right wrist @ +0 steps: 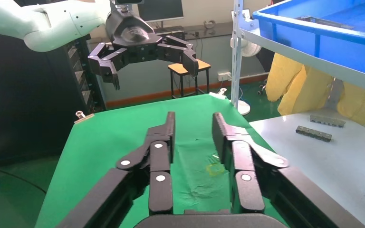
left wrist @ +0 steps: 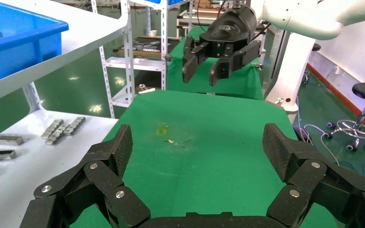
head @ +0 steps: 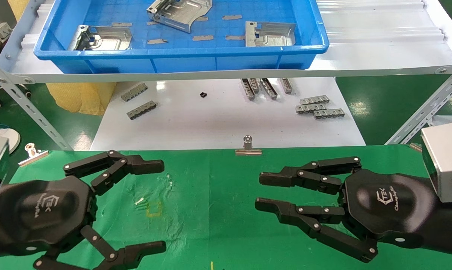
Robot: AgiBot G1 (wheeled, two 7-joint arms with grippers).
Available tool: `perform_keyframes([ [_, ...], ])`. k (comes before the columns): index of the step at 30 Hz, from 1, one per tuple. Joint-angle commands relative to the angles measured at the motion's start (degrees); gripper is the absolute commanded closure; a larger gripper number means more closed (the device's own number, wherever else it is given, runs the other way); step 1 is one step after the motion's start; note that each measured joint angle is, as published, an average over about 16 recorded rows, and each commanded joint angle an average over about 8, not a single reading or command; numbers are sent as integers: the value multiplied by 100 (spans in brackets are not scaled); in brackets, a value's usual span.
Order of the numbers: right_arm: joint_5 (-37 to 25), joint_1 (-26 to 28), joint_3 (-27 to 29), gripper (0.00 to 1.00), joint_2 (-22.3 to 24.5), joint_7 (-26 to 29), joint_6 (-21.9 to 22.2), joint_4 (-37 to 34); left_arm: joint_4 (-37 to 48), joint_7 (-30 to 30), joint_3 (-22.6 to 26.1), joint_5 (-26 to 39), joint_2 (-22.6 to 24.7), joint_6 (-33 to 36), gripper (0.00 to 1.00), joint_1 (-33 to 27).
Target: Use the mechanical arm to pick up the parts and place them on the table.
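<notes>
Silvery stamped sheet-metal parts, three of them, inside the blue plastic tray (head: 53, 45) on the upper white shelf: one part (head: 100, 38) by the near left corner, one (head: 179, 13) tilted up near the middle at the back, one (head: 270, 33) toward the near right side. Small flat grey tabs (head: 202, 38) scattered on the tray floor between them.

Below the shelf, a white tabletop (head: 226, 123) with grey comb-like strips: a pair on the left (head: 141, 110), a row under the shelf edge (head: 265, 88), a cluster on the right (head: 320, 108). A tiny black piece (head: 202, 95) lying alone near the middle.

Nearest, the table covered in creased bright green cloth (head: 211, 210), with one silver binder clip (head: 248, 147) at the middle of its far edge and another (head: 32, 153) at the left corner. A faint yellow square mark (head: 154, 209) and a small pale scrap (head: 139, 201) on the cloth.

Left black robot hand with jointed, silver-riveted fingers (head: 151, 206) (left wrist: 197, 147) hanging over the left part of the green cloth, fingers spread wide apart, nothing between them. Right black robot hand of the same build (head: 265, 191) (right wrist: 192, 128) over the right part of the cloth, facing the left one, fingers parted by a narrower gap, likewise holding nothing. Both hands well apart from the tray and from the parts in it.
</notes>
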Motion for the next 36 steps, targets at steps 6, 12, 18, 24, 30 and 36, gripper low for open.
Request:
perform_keyframes([
  [6, 0, 0, 0, 100, 0, 0, 0, 0, 0, 0, 0, 0, 0, 0, 0, 0],
  [12, 0, 0, 0, 100, 0, 0, 0, 0, 0, 0, 0, 0, 0, 0, 0, 0],
  [18, 0, 0, 0, 100, 0, 0, 0, 0, -3, 3, -4, 11, 0, -7, 0, -23],
  [24, 0, 0, 0, 100, 0, 0, 0, 0, 151, 10, -22, 230, 102, -215, 0, -532],
  [30, 0, 0, 0, 100, 0, 0, 0, 0, 871, -129, 152, 910, 548, -697, 0, -1833],
  [36, 0, 0, 0, 100, 0, 0, 0, 0, 2542, -105, 618, 1905, 1475, -1212, 0, -3406],
])
